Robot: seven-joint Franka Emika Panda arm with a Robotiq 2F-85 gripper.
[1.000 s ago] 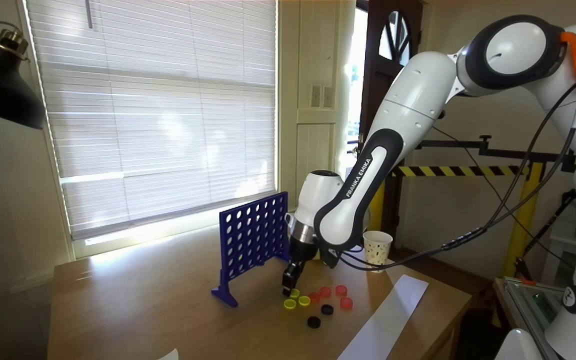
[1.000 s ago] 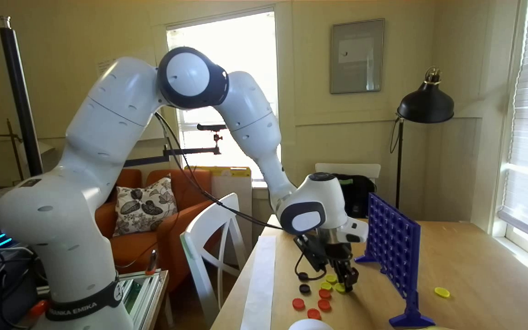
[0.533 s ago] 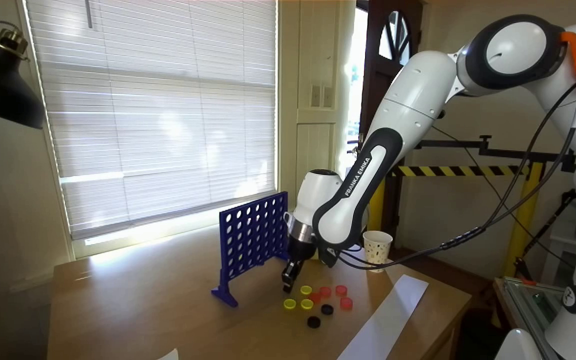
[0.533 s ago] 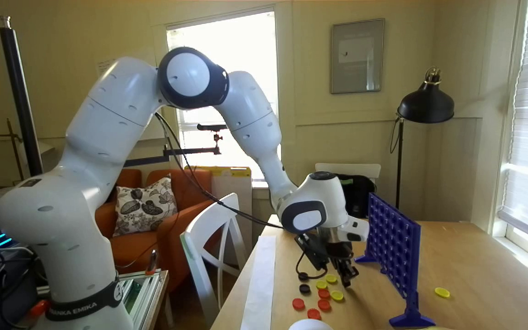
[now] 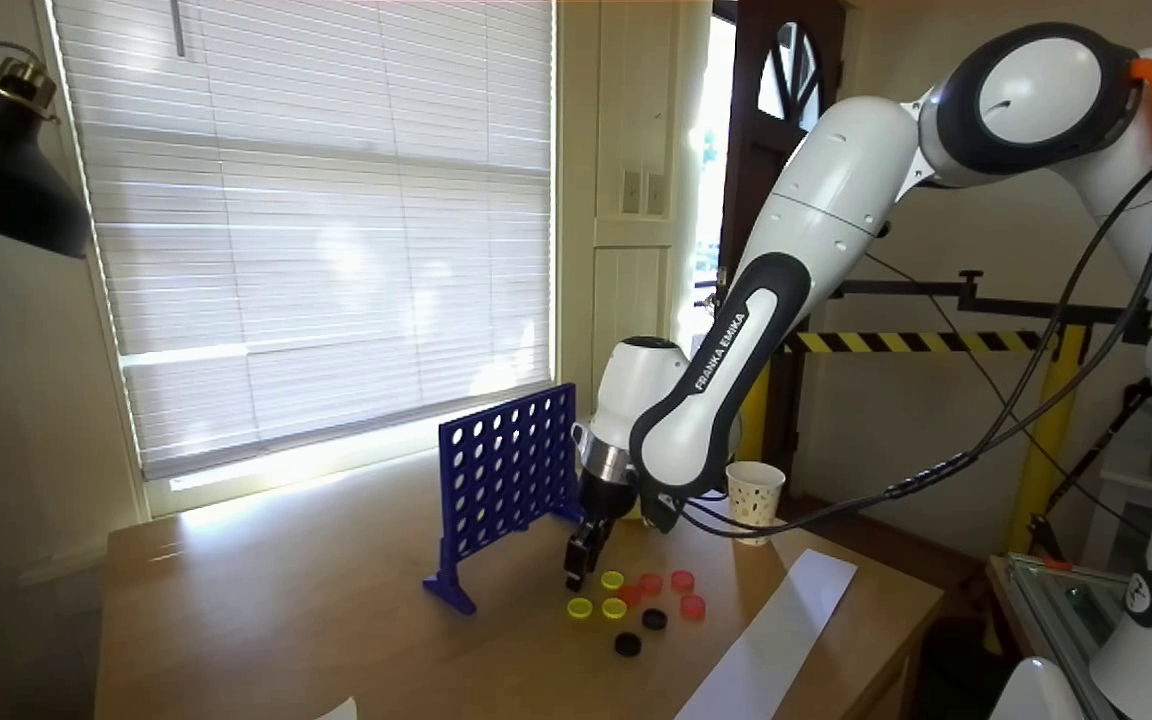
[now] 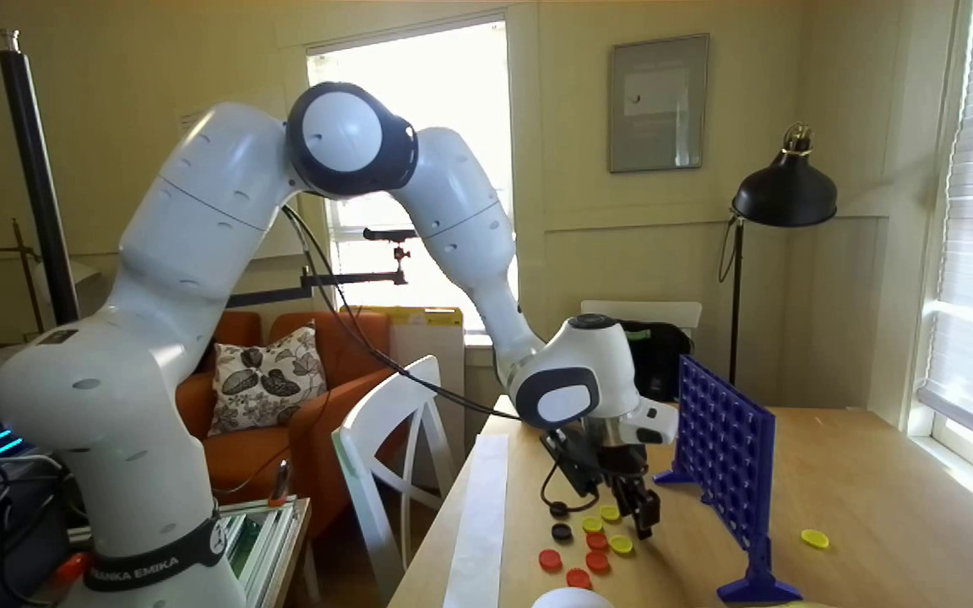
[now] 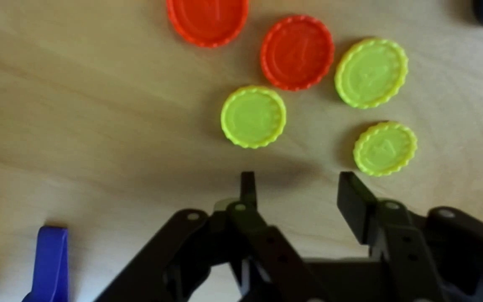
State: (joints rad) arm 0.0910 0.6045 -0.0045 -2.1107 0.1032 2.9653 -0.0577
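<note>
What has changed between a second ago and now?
The yellow disc by the gripper shifted away from the blue rack, toward the red discs; another yellow disc slid slightly. The jaws have opened, holding nothing. The third yellow disc, the black discs, rack and paper cup stayed put.

Close wrist view faces down — exterior views share the table.
</note>
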